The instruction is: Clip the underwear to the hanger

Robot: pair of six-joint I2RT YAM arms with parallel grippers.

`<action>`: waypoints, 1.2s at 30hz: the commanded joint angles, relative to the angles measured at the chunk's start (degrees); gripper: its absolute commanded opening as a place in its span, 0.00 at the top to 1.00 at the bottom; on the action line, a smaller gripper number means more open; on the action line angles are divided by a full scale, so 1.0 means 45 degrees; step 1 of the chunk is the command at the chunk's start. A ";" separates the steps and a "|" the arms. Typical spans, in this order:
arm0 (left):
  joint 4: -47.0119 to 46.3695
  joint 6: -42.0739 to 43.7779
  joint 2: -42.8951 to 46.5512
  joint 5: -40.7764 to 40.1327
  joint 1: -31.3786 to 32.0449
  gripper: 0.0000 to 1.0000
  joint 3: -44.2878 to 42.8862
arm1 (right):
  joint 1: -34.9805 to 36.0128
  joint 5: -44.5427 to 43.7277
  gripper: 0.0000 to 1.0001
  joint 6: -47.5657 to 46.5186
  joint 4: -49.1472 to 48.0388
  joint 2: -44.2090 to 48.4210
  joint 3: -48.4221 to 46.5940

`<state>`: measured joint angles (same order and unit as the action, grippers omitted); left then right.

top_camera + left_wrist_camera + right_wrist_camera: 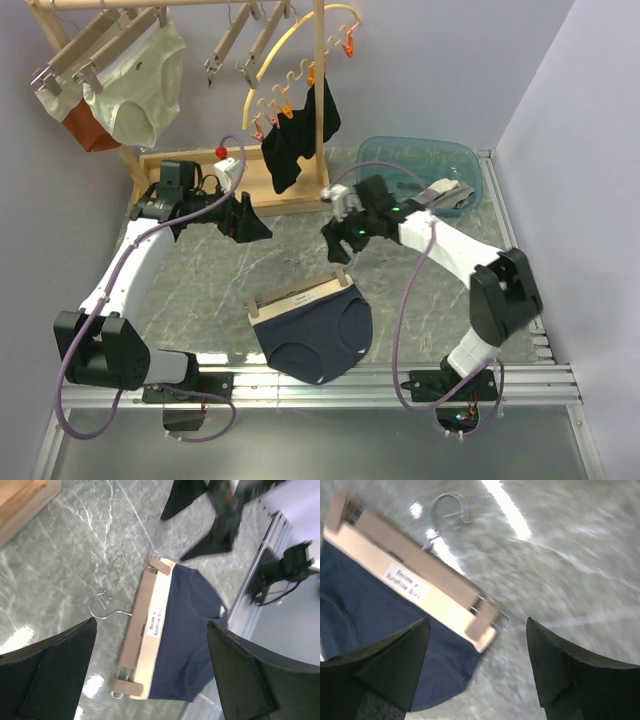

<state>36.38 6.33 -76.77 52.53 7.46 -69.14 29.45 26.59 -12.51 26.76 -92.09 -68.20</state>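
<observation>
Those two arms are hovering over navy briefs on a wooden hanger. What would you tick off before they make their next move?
1. Both metal clips of the light-wood bar hanger sit on the beige waistband of the dark navy-blue briefs: ok.
2. The clips bite firmly: cannot tell.
3. The left gripper is open, holding nothing: ok.
4. The right gripper is open, holding nothing: ok.
5. The wire hook is free of fabric, lying on the grey marble-look table: ok.
</observation>
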 commanded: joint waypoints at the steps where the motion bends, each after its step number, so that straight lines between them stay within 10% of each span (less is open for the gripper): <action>1: -0.0624 -0.1230 0.0673 0.1021 -0.0544 0.04 0.0248 | 0.1401 -0.0947 0.15 -0.2588 0.1687 -0.1270 -0.1458; 9: -0.0742 -0.1798 0.1806 0.0650 -0.1286 0.04 0.1029 | 0.3336 -0.1298 0.34 -0.4033 0.2470 -0.3224 -0.3047; 27: -0.0370 -0.1563 0.1631 0.1177 -0.2224 0.04 0.1303 | 0.4197 -0.2316 0.36 -0.6359 0.1707 -0.5451 -0.3144; 36: -0.0194 -0.1601 0.1319 0.1372 -0.2732 0.04 0.1245 | 0.4334 -0.1572 0.64 -0.7277 0.3562 -0.6564 -0.4099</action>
<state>35.20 -1.04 -70.37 56.71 -3.68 -63.33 48.27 19.33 -42.83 39.18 -117.84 -84.90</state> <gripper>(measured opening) 0.961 0.410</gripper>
